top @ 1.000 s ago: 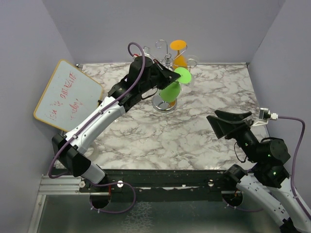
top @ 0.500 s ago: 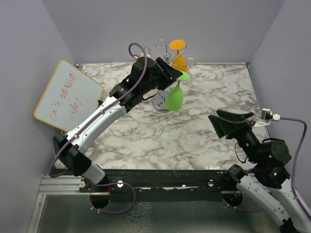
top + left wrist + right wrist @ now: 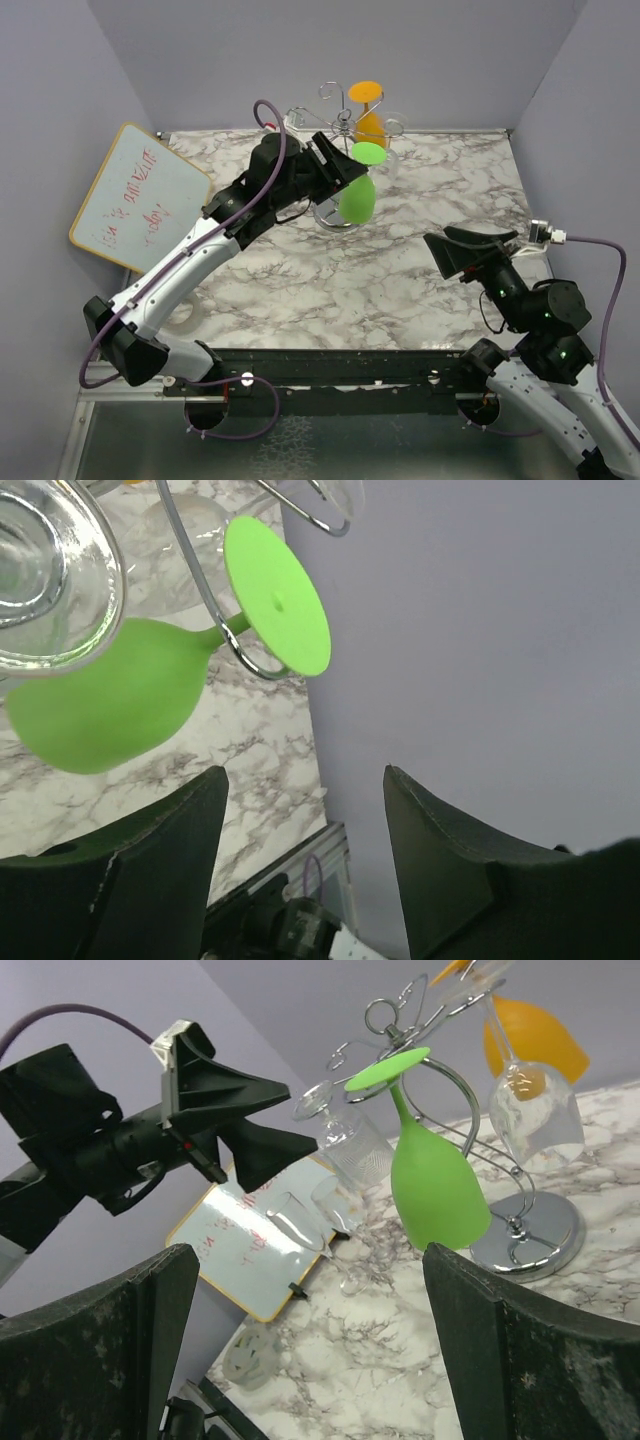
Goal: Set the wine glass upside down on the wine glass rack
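Note:
The green wine glass (image 3: 357, 200) hangs upside down from the silver wire rack (image 3: 343, 122), its stem in a scroll arm and its round foot (image 3: 278, 595) on top. In the right wrist view its bowl (image 3: 435, 1185) hangs free above the rack's shiny base (image 3: 530, 1235). My left gripper (image 3: 332, 160) is open just left of the glass and holds nothing; from its own wrist view (image 3: 305, 775) the glass is up and to the left, apart from the fingers. My right gripper (image 3: 475, 250) stands open at the right of the table, well away from the rack.
An orange glass (image 3: 368, 112) and clear glasses (image 3: 535, 1115) also hang on the rack. A clear flute (image 3: 320, 1230) stands on the marble near the whiteboard (image 3: 140, 195), which leans at the left wall. A small cup (image 3: 250, 1355) sits by the near left edge.
My left gripper has opened and let go of the green glass, which swung from tilted to hanging upright-inverted on the rack. The left arm drew back leftward. The right arm hardly moved.

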Controlling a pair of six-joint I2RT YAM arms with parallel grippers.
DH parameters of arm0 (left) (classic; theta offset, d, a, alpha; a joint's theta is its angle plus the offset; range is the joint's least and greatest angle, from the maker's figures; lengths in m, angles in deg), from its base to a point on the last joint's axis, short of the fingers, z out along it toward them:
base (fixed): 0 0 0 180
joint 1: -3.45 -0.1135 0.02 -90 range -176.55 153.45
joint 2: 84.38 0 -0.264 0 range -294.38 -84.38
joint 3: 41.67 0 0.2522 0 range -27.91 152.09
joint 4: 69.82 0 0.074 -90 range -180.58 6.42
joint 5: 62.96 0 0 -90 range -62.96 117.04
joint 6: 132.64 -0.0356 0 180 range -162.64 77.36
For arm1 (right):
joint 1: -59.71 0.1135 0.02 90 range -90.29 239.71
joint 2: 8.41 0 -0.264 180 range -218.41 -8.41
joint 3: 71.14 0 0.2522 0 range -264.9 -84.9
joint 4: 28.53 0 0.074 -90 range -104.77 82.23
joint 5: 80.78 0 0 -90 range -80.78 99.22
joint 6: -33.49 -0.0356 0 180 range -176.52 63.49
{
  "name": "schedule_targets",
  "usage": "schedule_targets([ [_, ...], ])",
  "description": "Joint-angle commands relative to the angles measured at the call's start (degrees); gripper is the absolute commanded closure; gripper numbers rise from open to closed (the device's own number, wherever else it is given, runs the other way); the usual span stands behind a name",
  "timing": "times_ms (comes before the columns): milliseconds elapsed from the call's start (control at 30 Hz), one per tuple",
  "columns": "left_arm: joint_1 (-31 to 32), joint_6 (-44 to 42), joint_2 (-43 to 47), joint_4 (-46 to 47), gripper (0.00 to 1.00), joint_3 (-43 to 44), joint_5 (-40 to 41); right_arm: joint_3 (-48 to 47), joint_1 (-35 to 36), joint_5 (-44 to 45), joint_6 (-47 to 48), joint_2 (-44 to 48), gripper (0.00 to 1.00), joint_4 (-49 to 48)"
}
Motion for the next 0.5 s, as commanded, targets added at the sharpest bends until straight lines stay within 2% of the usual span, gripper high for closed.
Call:
schedule_targets([
  [0, 0.1, -14.5, 4.6, -1.2, 0.34, -2.4, -4.7, -1.2, 0.1, -0.7, 0.1, -1.9, 0.00, 1.6],
  [100, 0.1, -25.6, 7.5, -4.3, 0.32, -4.8, -6.5, -3.3, 0.1, -3.0, 1.7, -5.1, 0.00, 4.0],
  [200, 0.0, -33.0, 12.0, -5.7, 0.22, -9.4, -5.7, -5.9, 0.1, -3.8, 2.7, -8.5, 0.00, 7.9],
  [300, -0.2, -39.1, 16.6, -6.9, 0.09, -13.0, -4.5, -5.9, 0.1, -4.3, 3.9, -10.0, 0.00, 7.5],
  [367, -0.2, -42.6, 18.8, -9.1, 0.02, -14.0, -1.8, -5.3, 0.1, -4.2, 4.0, -10.5, 0.00, 6.2],
  [467, -0.1, -47.9, 21.1, -13.2, 0.01, -14.3, 5.2, -5.4, 0.1, -8.5, 7.6, -11.5, 0.00, 4.8],
])
